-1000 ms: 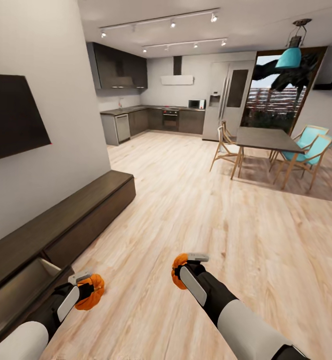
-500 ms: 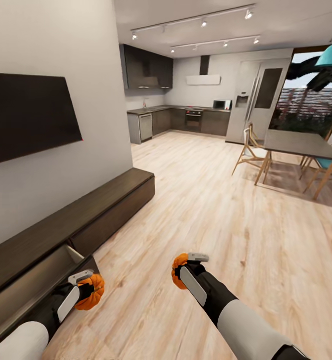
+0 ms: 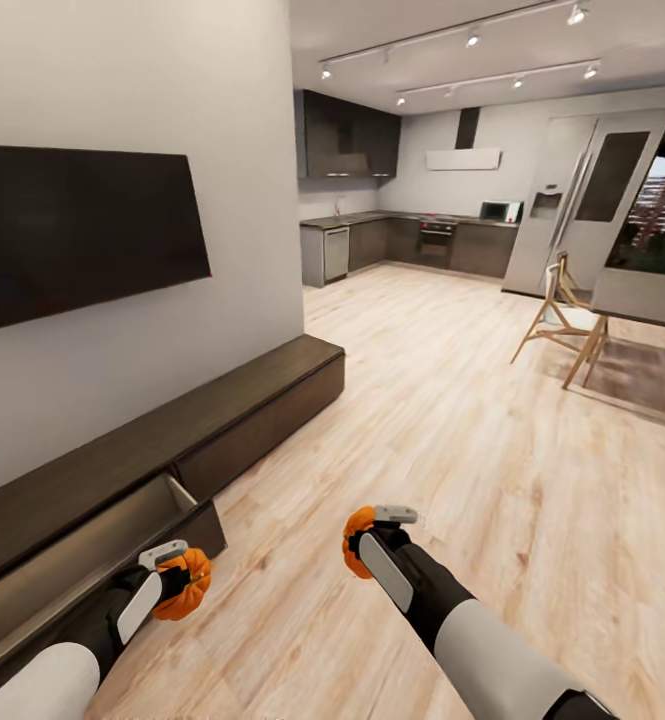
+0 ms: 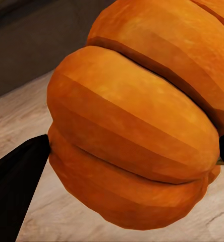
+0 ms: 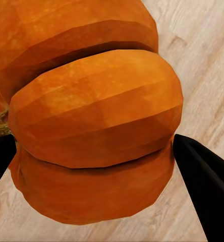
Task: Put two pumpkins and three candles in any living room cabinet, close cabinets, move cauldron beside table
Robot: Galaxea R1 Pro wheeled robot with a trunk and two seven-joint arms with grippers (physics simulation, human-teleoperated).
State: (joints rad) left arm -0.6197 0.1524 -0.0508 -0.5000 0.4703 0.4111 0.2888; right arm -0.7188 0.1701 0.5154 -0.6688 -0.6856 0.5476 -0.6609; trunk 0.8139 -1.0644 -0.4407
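1. Now, the left gripper (image 3: pixel 177 573) is clamped on a pumpkin (image 3: pixel 189 585), held just off the open drawer (image 3: pixel 92 535) of the cabinet (image 3: pixel 202 420).
2. The right gripper (image 3: pixel 374 538) grips the other pumpkin (image 3: pixel 356 541), out over bare floor (image 3: pixel 452 450).
3. Best play: bring the left one over the pale drawer interior, lower it clear of the drawer front, then release; the right follows, so leave room.
4. Around them: light wood planks, a dark TV (image 3: pixel 72 230) on the white wall, kitchen cupboards (image 3: pixel 412 240) beyond, a dining table (image 3: pixel 647 297) at the right.
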